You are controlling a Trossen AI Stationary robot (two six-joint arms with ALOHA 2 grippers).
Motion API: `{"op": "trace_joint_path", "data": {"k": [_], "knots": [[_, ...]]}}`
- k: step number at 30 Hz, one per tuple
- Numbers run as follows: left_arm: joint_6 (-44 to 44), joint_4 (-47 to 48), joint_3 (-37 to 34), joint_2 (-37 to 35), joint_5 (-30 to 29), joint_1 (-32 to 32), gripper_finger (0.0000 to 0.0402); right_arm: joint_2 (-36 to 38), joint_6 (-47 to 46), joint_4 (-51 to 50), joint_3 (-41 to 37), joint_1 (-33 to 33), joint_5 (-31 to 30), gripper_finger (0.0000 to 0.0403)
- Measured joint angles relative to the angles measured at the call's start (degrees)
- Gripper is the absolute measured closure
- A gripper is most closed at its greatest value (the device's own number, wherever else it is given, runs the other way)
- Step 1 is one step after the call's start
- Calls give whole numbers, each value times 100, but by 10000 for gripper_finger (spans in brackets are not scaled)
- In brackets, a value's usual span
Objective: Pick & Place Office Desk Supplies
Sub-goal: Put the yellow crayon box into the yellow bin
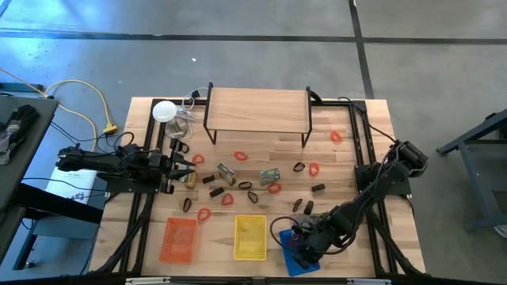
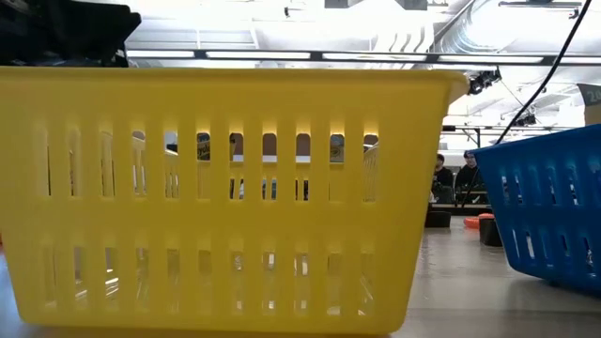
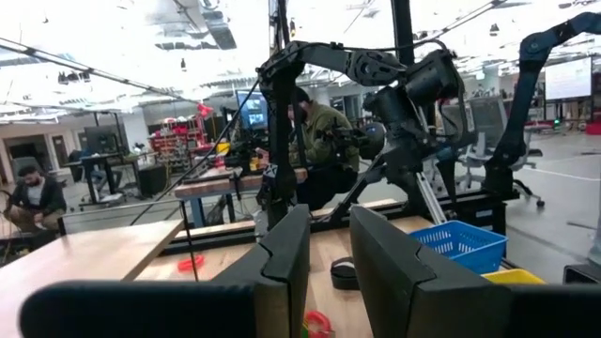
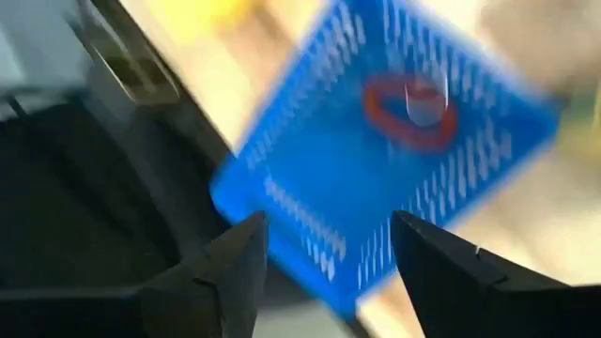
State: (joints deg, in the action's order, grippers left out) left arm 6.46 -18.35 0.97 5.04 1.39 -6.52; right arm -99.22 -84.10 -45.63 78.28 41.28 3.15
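Red rubber bands [image 1: 241,156], black clips [image 1: 299,167] and green-and-silver packets [image 1: 271,174] lie scattered on the wooden table's middle. My right gripper [image 1: 299,240] hangs open above the blue basket [image 1: 295,261] at the near edge. In the right wrist view its fingers [image 4: 324,268] stand apart over the basket [image 4: 310,178], and one red band [image 4: 410,115] lies on the basket floor. My left gripper [image 1: 181,166] is at the table's left side, raised and level, pointing right. Its fingers [image 3: 329,268] have a narrow gap with nothing between them. A black clip [image 3: 345,272] lies just ahead.
An orange basket [image 1: 179,239] and a yellow basket [image 1: 250,237] stand left of the blue one along the near edge. A wooden shelf on black legs [image 1: 257,111] stands at the far side, with a white disc and clear wiring [image 1: 164,111] at its left. People sit beyond the table.
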Motion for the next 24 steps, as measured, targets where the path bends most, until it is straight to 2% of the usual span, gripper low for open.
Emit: {"op": "trace_joint_path", "data": {"k": [3,7,16,24], "knots": [[-76,35,0,0,0,0,325,0,-478,-368,0,132,642,203],[-89,94,0,11,0,0,325,0,-986,-875,0,264,927,215],[-89,214,0,11,2,2,325,-2,-1025,-2549,0,556,777,240],[-21,199,0,11,-51,1,325,109,-279,-3405,0,649,566,247]]}}
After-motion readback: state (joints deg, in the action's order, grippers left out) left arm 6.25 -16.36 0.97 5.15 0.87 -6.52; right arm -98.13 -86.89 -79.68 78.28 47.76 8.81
